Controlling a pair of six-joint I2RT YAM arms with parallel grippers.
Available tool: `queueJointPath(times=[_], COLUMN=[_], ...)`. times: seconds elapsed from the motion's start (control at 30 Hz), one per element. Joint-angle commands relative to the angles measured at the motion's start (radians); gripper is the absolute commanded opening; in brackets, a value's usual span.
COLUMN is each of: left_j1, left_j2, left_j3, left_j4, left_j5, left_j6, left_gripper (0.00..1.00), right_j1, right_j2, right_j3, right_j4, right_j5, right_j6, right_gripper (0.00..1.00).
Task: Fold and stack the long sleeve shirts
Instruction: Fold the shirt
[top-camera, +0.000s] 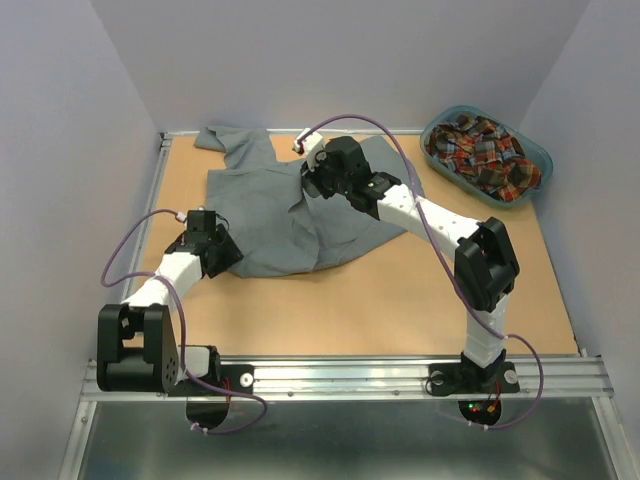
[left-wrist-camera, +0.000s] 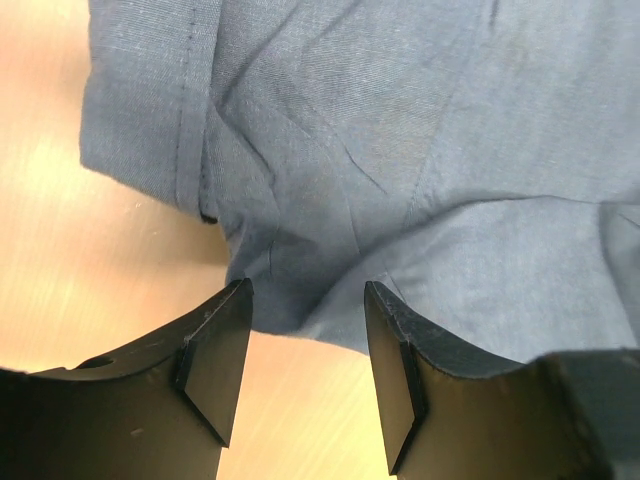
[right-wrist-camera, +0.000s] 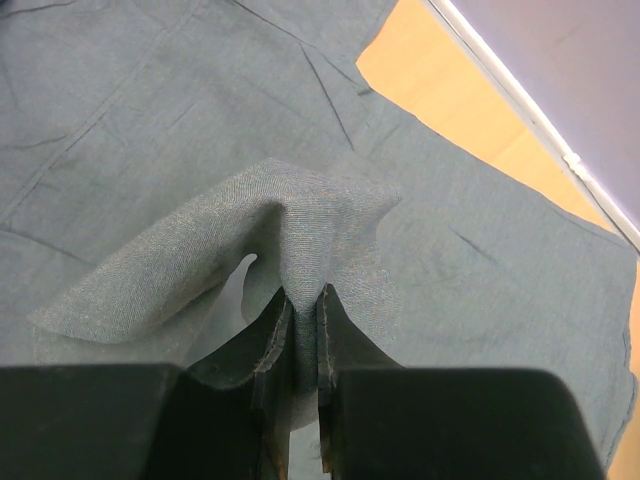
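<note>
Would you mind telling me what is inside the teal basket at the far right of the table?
A crumpled plaid shirt fills the basket; anything beneath the shirt is hidden.

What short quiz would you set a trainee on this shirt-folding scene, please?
1. True or false: the right gripper is shut on a raised fold of the grey shirt.
2. Fill the gap: the left gripper, over the grey shirt's edge, stands ____.
3. Where does the plaid shirt lie? A: in the teal basket. B: on the grey shirt. C: in the left gripper.
Key: 1 true; 2 open; 3 A.
</note>
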Motion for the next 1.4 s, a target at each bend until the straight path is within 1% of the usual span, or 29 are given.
queueJointPath(times=[0.0,0.1,0.23,0.37,0.57,0.63,0.67,0.73,0.77,0.8,0.83,0.87,0.93,1.0,1.03,1.1,1.13,1.23,1.37], left_j1=[0.008,0.008,0.008,0.008,0.008,0.008,0.008,0.008,0.008,0.008,0.008,0.008,0.008,0.008,0.008,0.008,0.008,0.008,0.006], left_j2=[-0.077,-0.095,-0.103,-0.120,-0.134,-0.140,-0.146,-0.151,-0.155,-0.157,-0.161,-0.166,-0.170,-0.171,-0.171,-0.171,-0.169,-0.167,-0.144], left_j3=[-0.033,-0.060,-0.067,-0.069,-0.075,-0.076,-0.078,-0.076,-0.078,-0.076,-0.076,-0.076,-0.078,-0.079,-0.078,-0.075,-0.073,-0.052,-0.012], left_j4=[-0.010,-0.009,-0.004,-0.007,-0.016,-0.021,-0.022,-0.024,-0.026,-0.029,-0.029,-0.029,-0.027,-0.021,-0.016,-0.012,-0.012,-0.010,-0.013], left_j5=[-0.011,0.012,0.012,0.006,-0.003,-0.010,-0.011,-0.014,-0.014,-0.014,-0.043,-0.053,-0.057,-0.059,-0.057,-0.054,-0.054,-0.054,-0.039], left_j6=[-0.022,-0.034,-0.045,-0.045,-0.051,-0.057,-0.057,-0.062,-0.064,-0.064,-0.065,-0.068,-0.068,-0.068,-0.067,-0.059,-0.054,-0.022,0.033], left_gripper=[0.60,0.59,0.59,0.59,0.58,0.56,0.56,0.55,0.55,0.55,0.56,0.56,0.57,0.61,0.66,0.70,0.73,0.75,0.75], right_j1=[-0.006,-0.006,-0.007,-0.007,-0.009,-0.007,-0.009,-0.009,-0.009,-0.009,-0.012,-0.025,-0.050,-0.096,-0.128,-0.165,-0.209,-0.297,-0.383], right_j2=[-0.011,-0.031,-0.084,-0.087,-0.040,-0.005,0.006,0.032,0.040,0.041,0.043,0.035,0.019,-0.030,-0.050,-0.101,-0.113,-0.152,-0.161], right_j3=[0.074,0.049,-0.010,-0.011,-0.021,-0.008,0.000,0.008,0.009,0.008,0.005,0.002,-0.010,-0.066,-0.086,-0.145,-0.162,-0.240,-0.319], right_j4=[0.131,0.215,0.359,0.395,0.456,0.467,0.467,0.465,0.464,0.461,0.458,0.432,0.392,0.356,0.327,0.294,0.275,0.196,0.169], right_j5=[0.006,-0.014,-0.111,-0.183,-0.207,-0.227,-0.226,-0.202,-0.179,-0.147,-0.114,-0.058,-0.024,0.041,0.077,0.107,0.113,0.116,0.130], right_j6=[-0.013,-0.010,0.017,0.034,0.051,0.063,0.068,0.082,0.086,0.089,0.096,0.112,0.146,0.192,0.204,0.235,0.247,0.321,0.387], right_gripper=[0.02,0.02,0.03,0.06,0.08,0.11,0.22,0.36,0.49,0.53,0.56,0.60,0.60,0.61,0.61,0.60,0.60,0.59,0.57])
